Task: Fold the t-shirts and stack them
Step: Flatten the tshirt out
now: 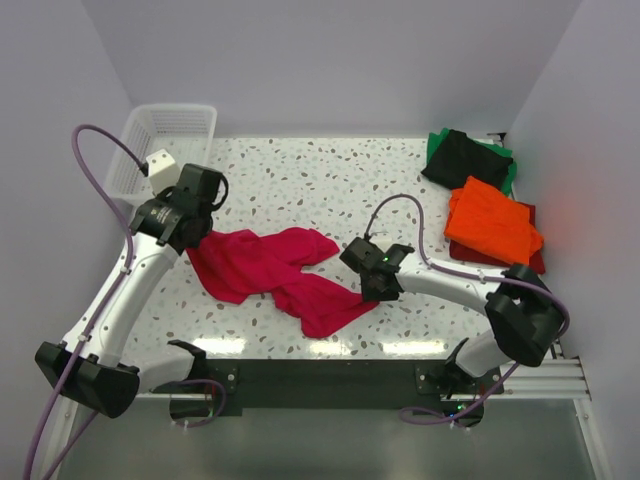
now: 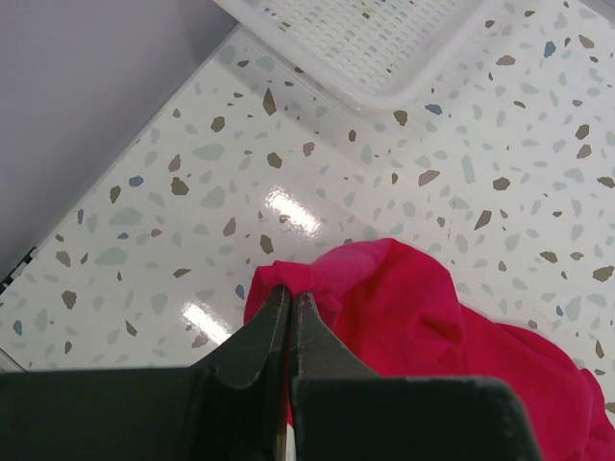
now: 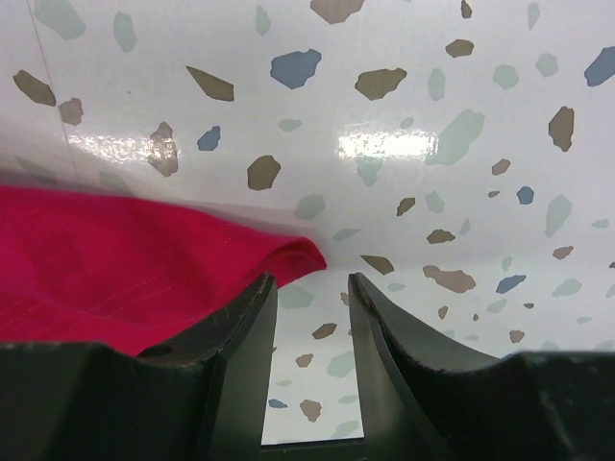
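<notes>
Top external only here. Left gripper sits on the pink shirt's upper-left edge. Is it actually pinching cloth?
Observer: Yes. In the left wrist view the left gripper is shut on a small fold of the crimson shirt.
Operator: And the right one? I can't read its jaws from up here.
Observer: The right gripper is open. The shirt's edge lies beside one finger, and nothing is gripped.
Operator: What's in the gap?
Observer: Mostly the bare speckled table. The tip of the cloth's edge only just reaches past that finger.
</notes>
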You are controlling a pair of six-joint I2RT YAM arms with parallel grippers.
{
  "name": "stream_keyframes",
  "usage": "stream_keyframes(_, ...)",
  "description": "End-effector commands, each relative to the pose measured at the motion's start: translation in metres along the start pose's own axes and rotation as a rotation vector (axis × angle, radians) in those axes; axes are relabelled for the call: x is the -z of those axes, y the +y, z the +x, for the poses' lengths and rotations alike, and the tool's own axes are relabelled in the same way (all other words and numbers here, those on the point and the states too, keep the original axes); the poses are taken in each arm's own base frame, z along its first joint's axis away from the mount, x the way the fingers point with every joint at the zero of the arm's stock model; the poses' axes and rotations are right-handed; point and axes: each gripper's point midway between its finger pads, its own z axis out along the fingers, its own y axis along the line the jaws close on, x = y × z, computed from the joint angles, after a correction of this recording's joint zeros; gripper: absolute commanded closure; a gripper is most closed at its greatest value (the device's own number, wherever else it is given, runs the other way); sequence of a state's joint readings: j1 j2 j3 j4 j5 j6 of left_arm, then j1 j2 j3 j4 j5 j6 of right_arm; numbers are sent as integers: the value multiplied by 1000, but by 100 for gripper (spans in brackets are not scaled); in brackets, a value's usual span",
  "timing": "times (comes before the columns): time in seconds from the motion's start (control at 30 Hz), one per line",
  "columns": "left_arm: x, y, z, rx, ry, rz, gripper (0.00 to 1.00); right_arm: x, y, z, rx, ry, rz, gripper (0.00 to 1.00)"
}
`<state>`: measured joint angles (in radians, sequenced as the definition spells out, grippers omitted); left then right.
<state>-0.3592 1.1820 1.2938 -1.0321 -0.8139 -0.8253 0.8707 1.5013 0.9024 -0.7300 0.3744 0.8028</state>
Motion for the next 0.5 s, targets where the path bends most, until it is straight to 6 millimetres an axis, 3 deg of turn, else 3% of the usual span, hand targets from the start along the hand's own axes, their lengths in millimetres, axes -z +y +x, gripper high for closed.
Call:
stream_keyframes(0.0,-3,-3,-7,22,-28,11,100,3,5,-4,-34,-20,-35,61)
stream_keyframes(0.23,-6,-3,-10,21,-31,5,100,-4,14,0,-5,15,-56,63)
stream_keyframes(0.47,-9,-3,-11,15,-25,6,100,-18,5,3,-35,46,-38,64)
